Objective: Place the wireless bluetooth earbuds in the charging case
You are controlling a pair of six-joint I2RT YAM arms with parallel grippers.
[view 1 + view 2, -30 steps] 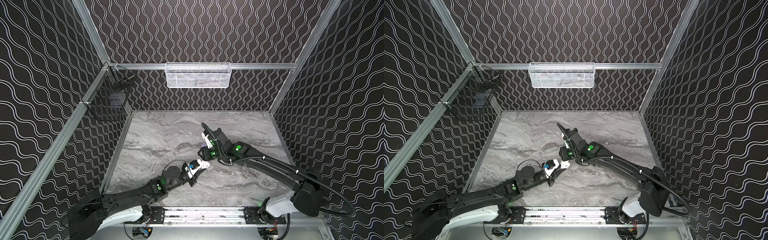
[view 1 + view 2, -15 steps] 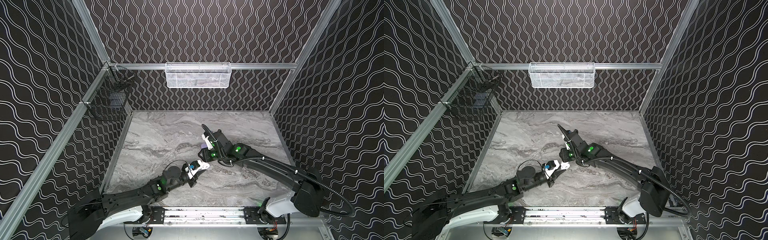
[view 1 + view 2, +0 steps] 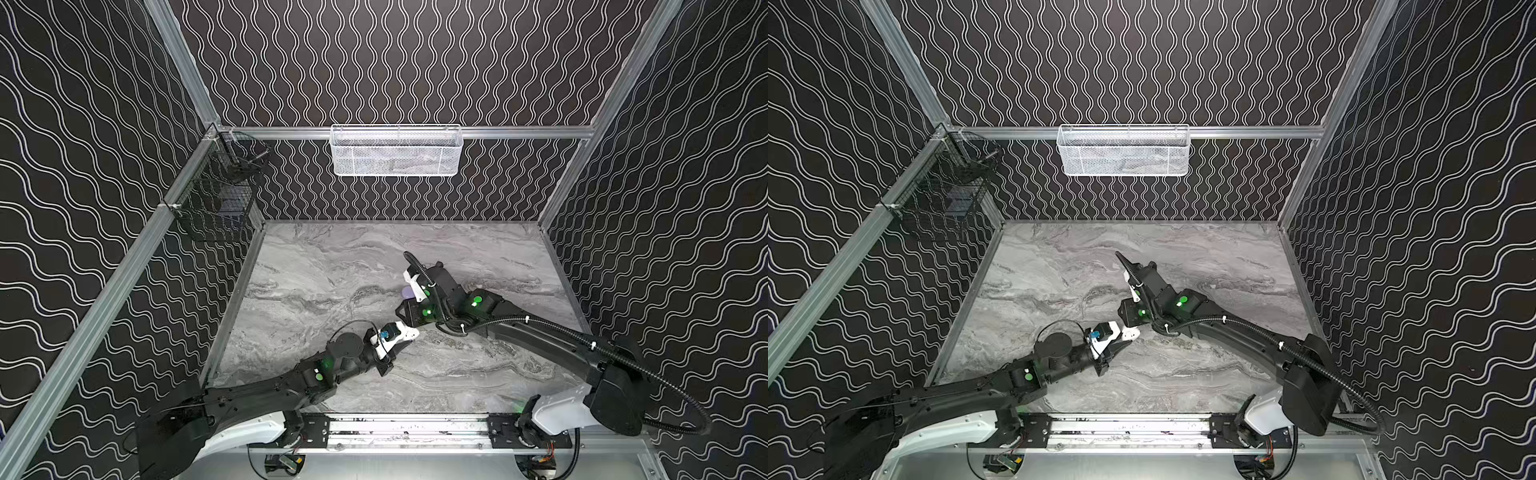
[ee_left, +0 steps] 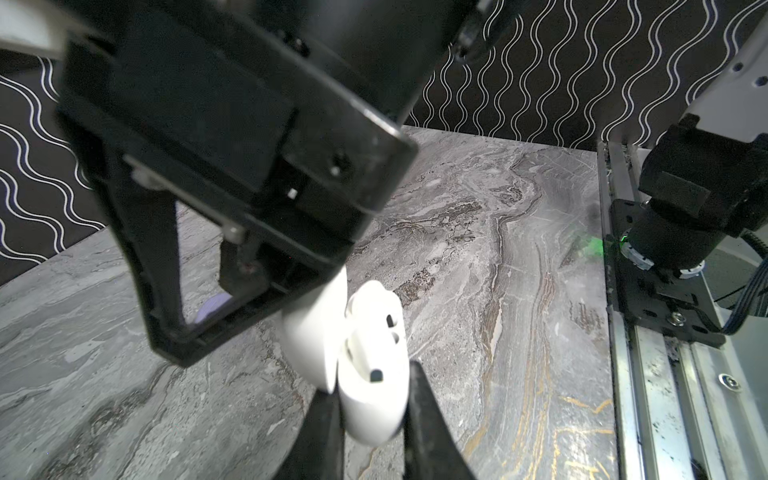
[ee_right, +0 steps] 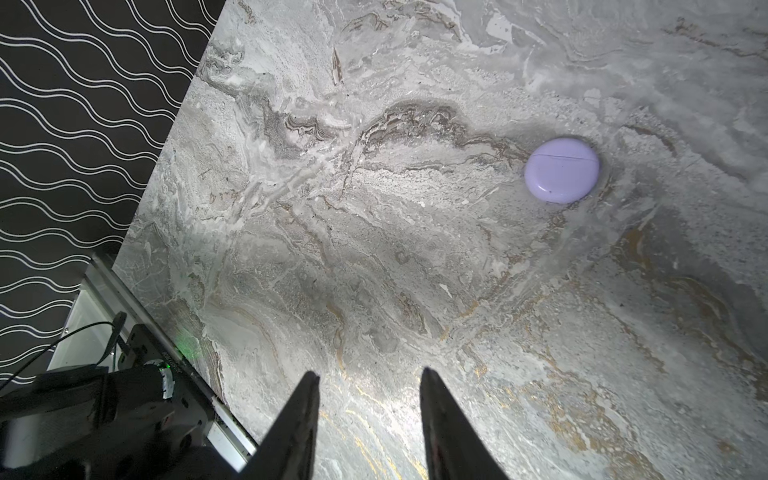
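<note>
We logged the left gripper (image 4: 370, 380) pinching the open white case (image 4: 372, 419), a white earbud (image 4: 374, 349) in its well, the right gripper (image 5: 370, 374) part-open and empty nearby; a skewed lid (image 4: 311, 328) push might twist the case free.

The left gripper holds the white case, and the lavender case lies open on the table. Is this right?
Not quite: the lavender case lies closed on the table, as the right wrist view shows. The left gripper does hold the white case.
</note>
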